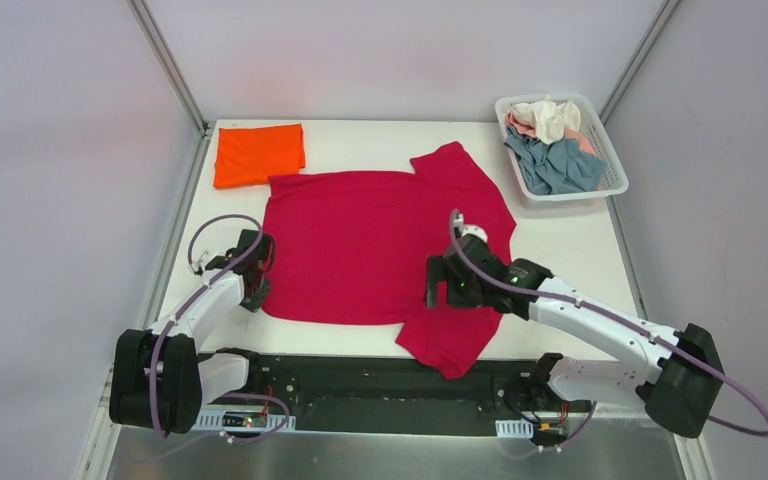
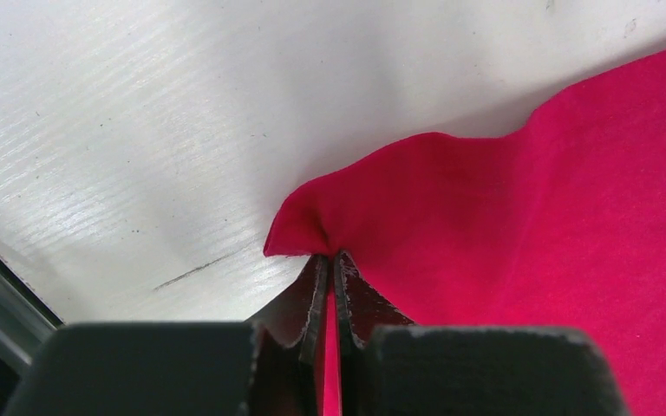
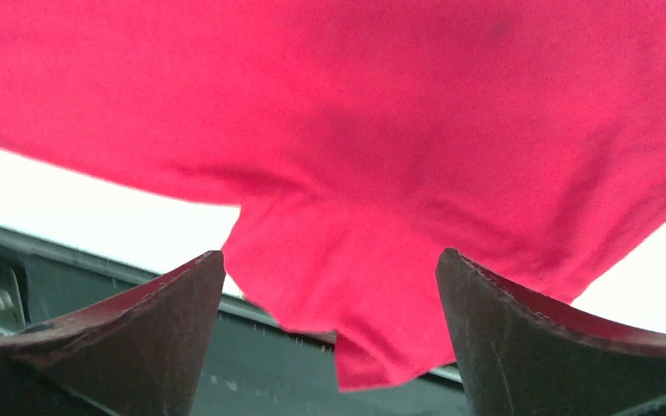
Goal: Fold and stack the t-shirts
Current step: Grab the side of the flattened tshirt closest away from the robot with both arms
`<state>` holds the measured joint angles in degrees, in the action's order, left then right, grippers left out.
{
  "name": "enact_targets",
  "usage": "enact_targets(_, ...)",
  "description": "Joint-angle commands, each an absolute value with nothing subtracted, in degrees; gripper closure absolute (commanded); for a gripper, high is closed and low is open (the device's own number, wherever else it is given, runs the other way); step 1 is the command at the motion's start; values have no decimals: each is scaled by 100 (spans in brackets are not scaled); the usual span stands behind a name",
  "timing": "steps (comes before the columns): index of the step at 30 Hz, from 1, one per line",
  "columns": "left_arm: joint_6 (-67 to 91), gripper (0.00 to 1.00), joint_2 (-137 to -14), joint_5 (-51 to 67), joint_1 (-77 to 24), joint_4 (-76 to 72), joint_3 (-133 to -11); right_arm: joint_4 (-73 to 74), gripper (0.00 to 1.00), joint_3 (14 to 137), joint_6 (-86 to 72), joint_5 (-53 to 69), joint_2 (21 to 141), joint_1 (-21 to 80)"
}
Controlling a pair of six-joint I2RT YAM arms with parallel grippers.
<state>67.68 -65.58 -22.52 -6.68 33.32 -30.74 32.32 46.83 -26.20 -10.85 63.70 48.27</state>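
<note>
A crimson red t-shirt lies spread flat in the middle of the table, one sleeve at the far right and one hanging over the near edge. My left gripper is shut on its near left corner, the cloth pinched between the fingertips. My right gripper is open above the shirt near its near sleeve, with nothing between its fingers. A folded bright orange t-shirt lies at the far left.
A white slatted basket at the far right holds grey-blue, cream and pale pink cloth. A black rail runs along the near table edge between the arm bases.
</note>
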Motion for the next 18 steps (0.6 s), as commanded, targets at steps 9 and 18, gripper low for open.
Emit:
enact_targets(9, 6714, 100, -6414, -1996, -644, 3357, -2826, 4701, 25, 4332, -3556, -547, 6913, 7120)
enact_targets(18, 6621, 100, -6317, -1935, -642, 3366, -2819, 4870, 40, 4033, -4399, -870, 7209, 7145)
